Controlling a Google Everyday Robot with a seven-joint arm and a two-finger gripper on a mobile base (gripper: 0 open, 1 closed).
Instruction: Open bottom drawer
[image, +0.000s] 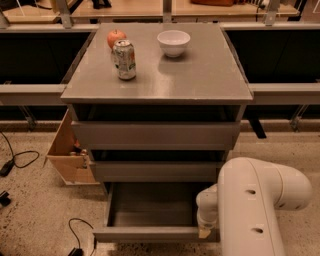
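The bottom drawer (150, 234) sits pulled well out beneath the cabinet's (200, 75) two taller fronts. I have the gripper (204, 231) down at the right end of its front edge, likely because that handle-less lip is the only purchase. Whether it is clamped, I cannot tell.

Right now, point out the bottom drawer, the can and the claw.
bottom drawer (145, 233): camera view, on its grey front panel.
can (124, 60): camera view, middle of its side.
claw (204, 232): camera view, tip at drawer front's right end.
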